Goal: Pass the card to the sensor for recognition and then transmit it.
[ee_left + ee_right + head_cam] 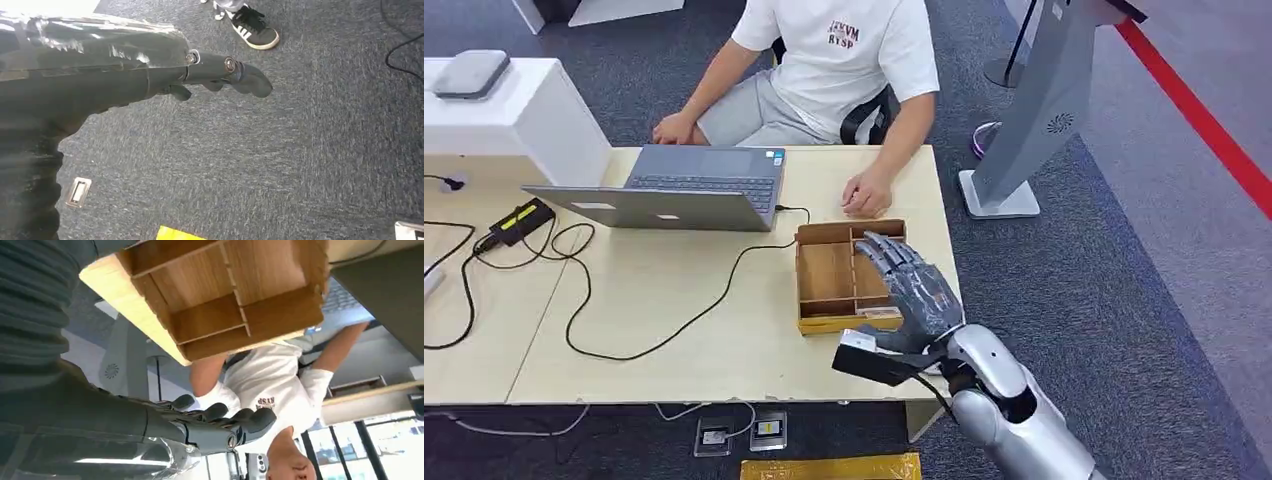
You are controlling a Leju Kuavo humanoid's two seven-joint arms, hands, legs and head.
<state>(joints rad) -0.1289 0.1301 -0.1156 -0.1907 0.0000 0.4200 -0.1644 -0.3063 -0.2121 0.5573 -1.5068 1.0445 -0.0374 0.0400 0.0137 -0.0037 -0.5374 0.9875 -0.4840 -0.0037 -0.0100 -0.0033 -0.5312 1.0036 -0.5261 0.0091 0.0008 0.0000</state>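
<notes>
The card [880, 314] lies in the tray's [824, 270] near slot, at the worktop's [674, 330] right end, within reach. We hover our right hand [911, 285] over the tray, fingers apart and empty, ready to pick. Our left hand [220, 75] hangs over carpet, fingers open, holding nothing.

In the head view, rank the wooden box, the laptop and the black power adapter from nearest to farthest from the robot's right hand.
1. Wooden box: directly under the right hand, at the table's right end.
2. Laptop: mid-table, toward the person.
3. Black power adapter: far left.
</notes>
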